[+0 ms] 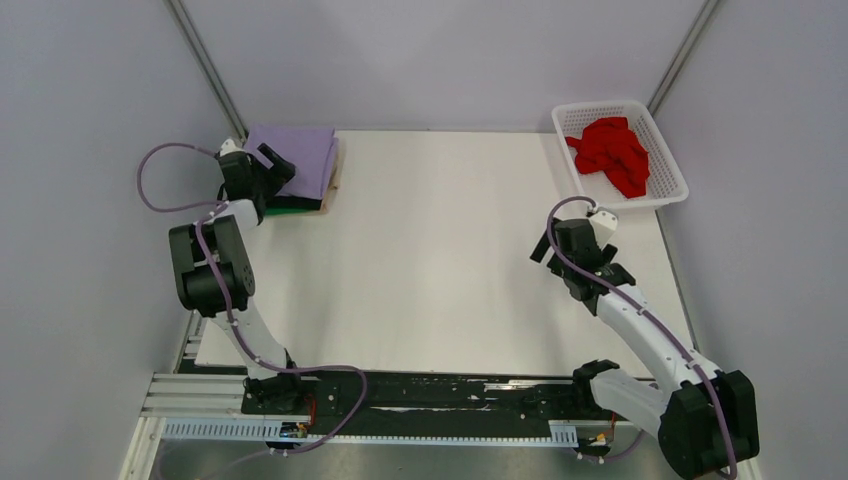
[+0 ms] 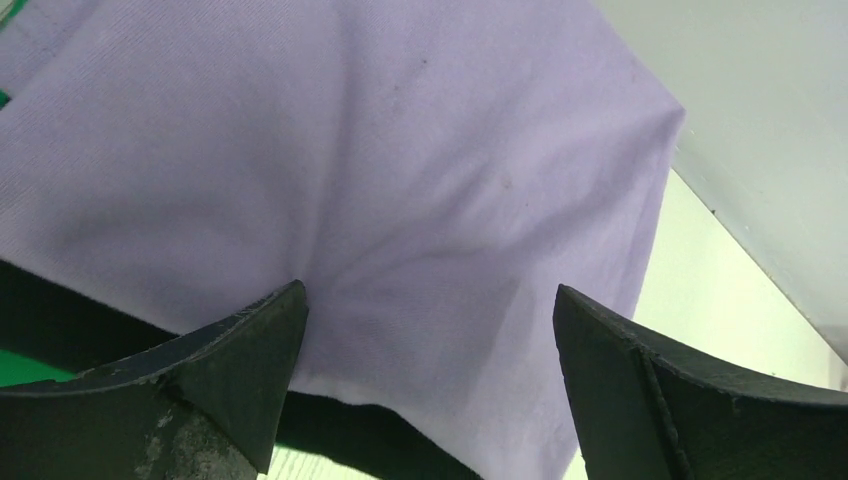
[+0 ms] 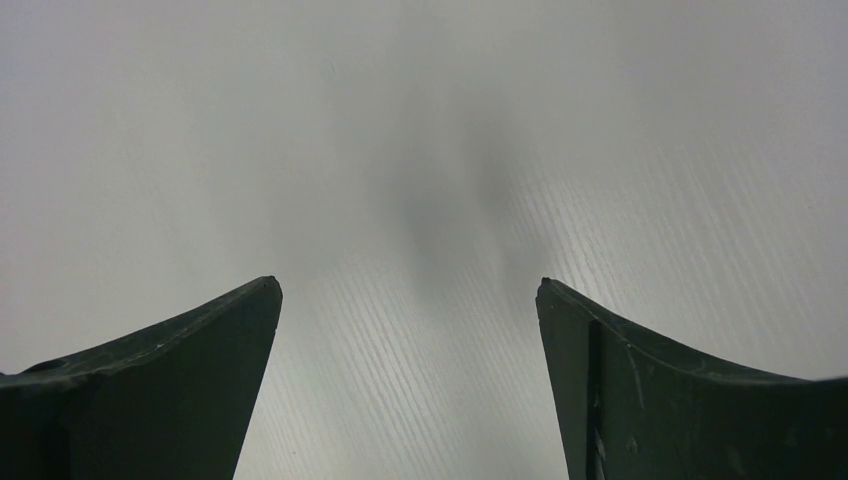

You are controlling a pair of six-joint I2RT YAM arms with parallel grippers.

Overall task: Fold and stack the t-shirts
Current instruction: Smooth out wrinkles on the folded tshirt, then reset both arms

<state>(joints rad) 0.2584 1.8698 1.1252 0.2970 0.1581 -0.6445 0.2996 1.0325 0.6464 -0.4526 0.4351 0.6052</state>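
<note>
A: Left fingers (image 1: pixel 278 166) sit closest in the left wrist view. Two dark tips spread wide, nothing btwn them, only cloth below

B: Which cloth?

A: lavender t-shirt (image 2: pixel 400 180), folded flat, top of the pile at the far-left corner of the tabletop (image 1: pixel 440 260). Can't tell if the tips touch it or hang just above

B: What's under it?

A: black t-shirt (image 2: pixel 400 446) shows as a dark band along the lavender's near edge. The green t-shirt (image 2: pixel 18 366) lies on a beige one, peeking out at lower left. In the top view a black and a green strip show at the pile's near edge, w/ lavender covering most of the rest

B: And the red one?

A: red t-shirt (image 1: pixel 612 152) is crumpled, not folded, inside the white basket (image 1: pixel 668 182) at the far-right corner, well apart from the pile

B: Right side?

A: right fingers (image 1: pixel 580 262) point down at bare tabletop on the right, on the near side of the basket & not touching it. The right wrist view has both tips wide apart, gripping nothing, w/ only the pale grained surface + a soft shadow btwn them

B: Anything near them?

A: Nope, no cloth in that view
</note>
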